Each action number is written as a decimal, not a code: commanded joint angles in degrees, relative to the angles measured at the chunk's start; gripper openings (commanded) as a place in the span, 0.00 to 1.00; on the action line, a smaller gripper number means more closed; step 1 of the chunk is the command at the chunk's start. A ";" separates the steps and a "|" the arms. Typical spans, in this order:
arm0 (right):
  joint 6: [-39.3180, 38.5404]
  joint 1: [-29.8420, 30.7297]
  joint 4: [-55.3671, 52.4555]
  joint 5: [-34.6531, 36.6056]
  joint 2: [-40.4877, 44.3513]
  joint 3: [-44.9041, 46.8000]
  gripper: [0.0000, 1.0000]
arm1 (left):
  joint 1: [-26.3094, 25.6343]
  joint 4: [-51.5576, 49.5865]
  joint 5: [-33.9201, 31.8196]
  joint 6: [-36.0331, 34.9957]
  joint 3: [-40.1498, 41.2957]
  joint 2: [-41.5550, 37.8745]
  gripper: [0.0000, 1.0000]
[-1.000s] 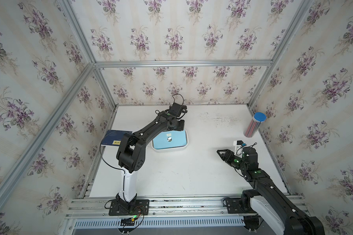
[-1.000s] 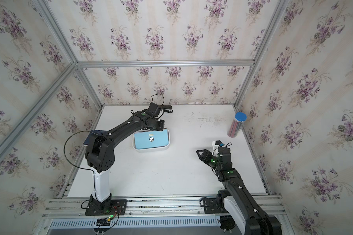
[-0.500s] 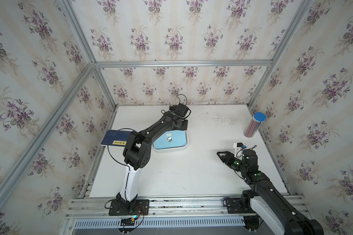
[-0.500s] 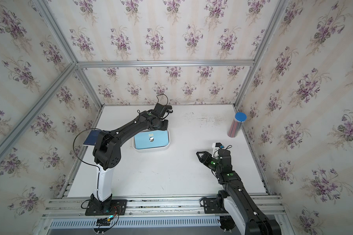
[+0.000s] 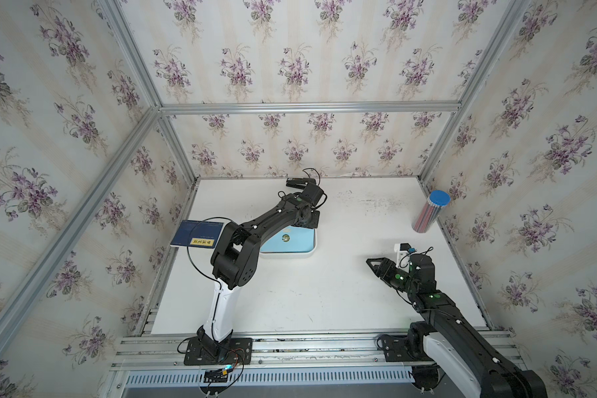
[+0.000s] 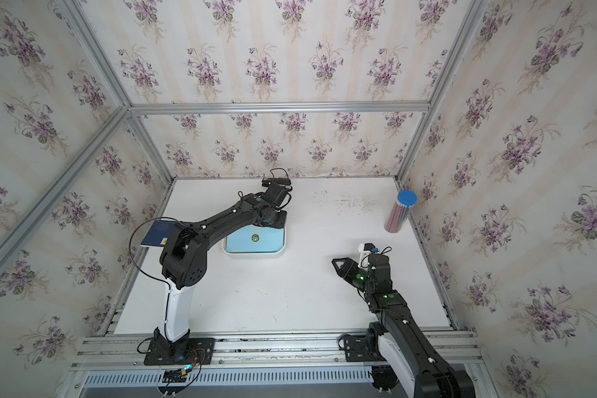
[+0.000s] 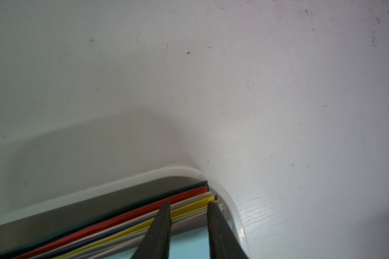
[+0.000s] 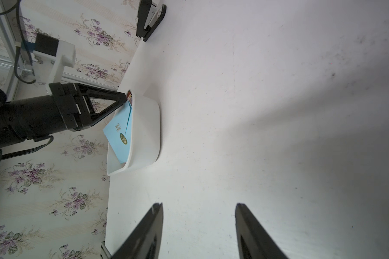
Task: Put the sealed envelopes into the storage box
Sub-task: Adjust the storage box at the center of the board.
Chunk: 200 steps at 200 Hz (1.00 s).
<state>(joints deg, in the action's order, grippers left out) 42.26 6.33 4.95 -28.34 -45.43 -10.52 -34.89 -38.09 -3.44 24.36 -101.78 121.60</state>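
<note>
In both top views, a thick dark blue book (image 5: 197,234) with a yellow label strip lies at the left edge of the white table (image 5: 324,293). At centre, the shallow white plastic storage box (image 5: 290,255) holds the stacked coloured paper sealed envelopes (image 5: 297,243), light blue uppermost. The left gripper (image 7: 189,205) stands over the box's upper right corner, jaws narrowly apart and clamping nothing. At lower right, the right gripper (image 8: 199,205) has its jaws wide apart and empty. At far right stands a clear blue-lidded pencil tube (image 5: 429,213).
</note>
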 commanded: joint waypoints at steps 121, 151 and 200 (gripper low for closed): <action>0.06 -0.04 1.23 -0.40 -0.63 -0.59 0.56 | 8.38 0.77 -4.52 2.52 11.34 -12.53 0.40; 0.02 0.00 1.19 -0.40 -0.76 -0.46 0.56 | 10.46 1.96 -3.73 2.61 15.21 -14.49 0.39; 0.45 0.00 1.70 -0.56 -1.24 -0.59 0.56 | 12.14 3.91 -2.61 2.91 20.35 -16.13 0.38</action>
<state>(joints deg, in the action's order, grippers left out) 42.37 6.33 5.30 -28.56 -46.50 -10.72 -23.70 -36.14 -7.16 26.57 -82.91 106.17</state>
